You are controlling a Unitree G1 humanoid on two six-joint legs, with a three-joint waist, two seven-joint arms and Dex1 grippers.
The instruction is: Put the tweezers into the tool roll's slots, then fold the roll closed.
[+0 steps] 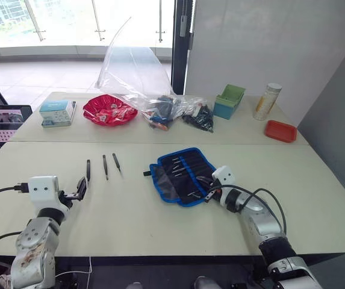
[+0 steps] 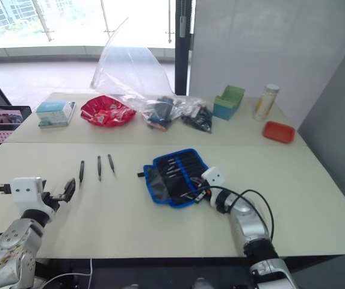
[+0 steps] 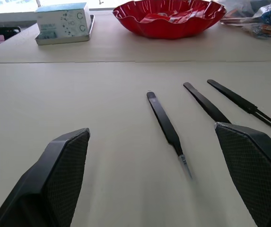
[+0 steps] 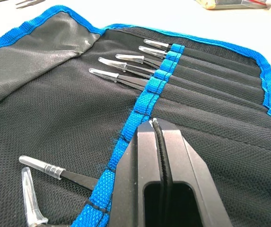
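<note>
No tweezers in right claw

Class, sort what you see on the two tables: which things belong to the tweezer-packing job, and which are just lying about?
Belong to the job:
- three loose tweezers
- tool roll, open
- slots, some already filled

Just lying about:
- red bowl
- clear plastic bag
- green box
- red tray
- tissue box

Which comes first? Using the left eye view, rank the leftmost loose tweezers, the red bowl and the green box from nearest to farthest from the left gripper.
1. Leftmost loose tweezers, just ahead of the left gripper.
2. Red bowl, on the far table, ahead.
3. Green box, far table, well to the right.
</note>
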